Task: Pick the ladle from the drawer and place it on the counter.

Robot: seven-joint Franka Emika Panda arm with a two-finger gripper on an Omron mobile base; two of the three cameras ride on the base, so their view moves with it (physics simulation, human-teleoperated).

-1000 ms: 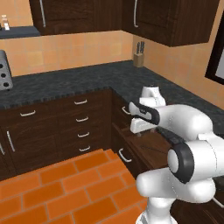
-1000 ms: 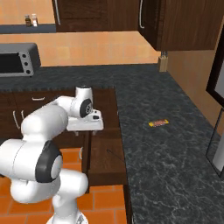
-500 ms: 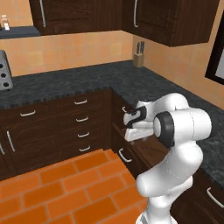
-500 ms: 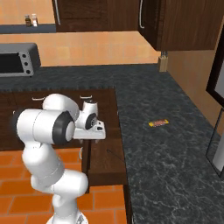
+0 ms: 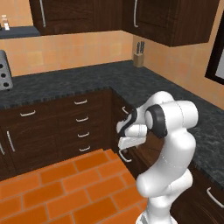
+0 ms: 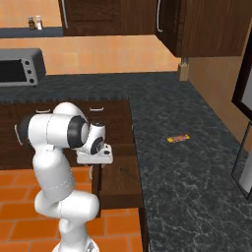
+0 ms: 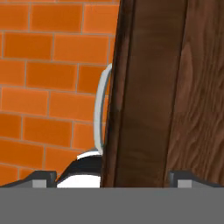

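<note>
Claw [image 6: 95, 158] straddles the drawer [image 6: 118, 182] front, fingers spread, pinching nothing. The drawer is no further out than a second ago, the ladle [image 6: 129, 172] inside, beside the counter [image 6: 192, 172]; pulling the drawer looks next.

1. The drawer [image 7: 148, 87]: dark brown wood, visible grain on the inside, front edge smooth with a faint sheen.
2. The drawer's handle [image 7: 99, 113]: silver metal, smooth, satin shine.
3. The counter [image 6: 197, 162]: black stone, grey marbled veins, polished look.
4. The ladle [image 6: 129, 172]: thin, dark, matt; material cannot be told.
5. Floor [image 5: 52, 192]: orange brick with pale grout lines, matt.
6. Wall cabinets [image 5: 87, 15]: dark wood, slightly glossy, with silver metal bar handles.
7. Backsplash [image 5: 74, 52]: orange-tan tile, smooth.
</note>
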